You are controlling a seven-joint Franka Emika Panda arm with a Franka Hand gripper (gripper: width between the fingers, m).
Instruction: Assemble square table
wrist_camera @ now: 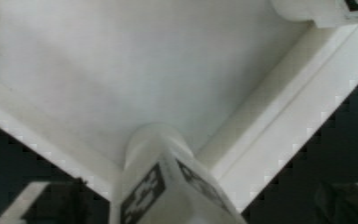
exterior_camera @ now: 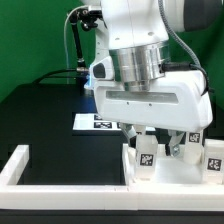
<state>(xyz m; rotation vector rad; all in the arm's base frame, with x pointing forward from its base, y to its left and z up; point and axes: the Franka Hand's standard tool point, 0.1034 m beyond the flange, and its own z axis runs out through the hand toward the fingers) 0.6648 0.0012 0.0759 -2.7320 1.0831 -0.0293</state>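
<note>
The square table slab fills the wrist view as a white surface with a raised rim and legs standing in its corners. In the exterior view the slab lies at the lower right, under my arm. A white tagged leg block stands on it, right below my gripper. In the wrist view this leg rises between my fingers, with a dark gap on each side. The gripper straddles the leg's top and looks open.
Two more tagged leg blocks stand at the exterior view's right. Long white bars border the front and left of the black table. The marker board lies behind my gripper.
</note>
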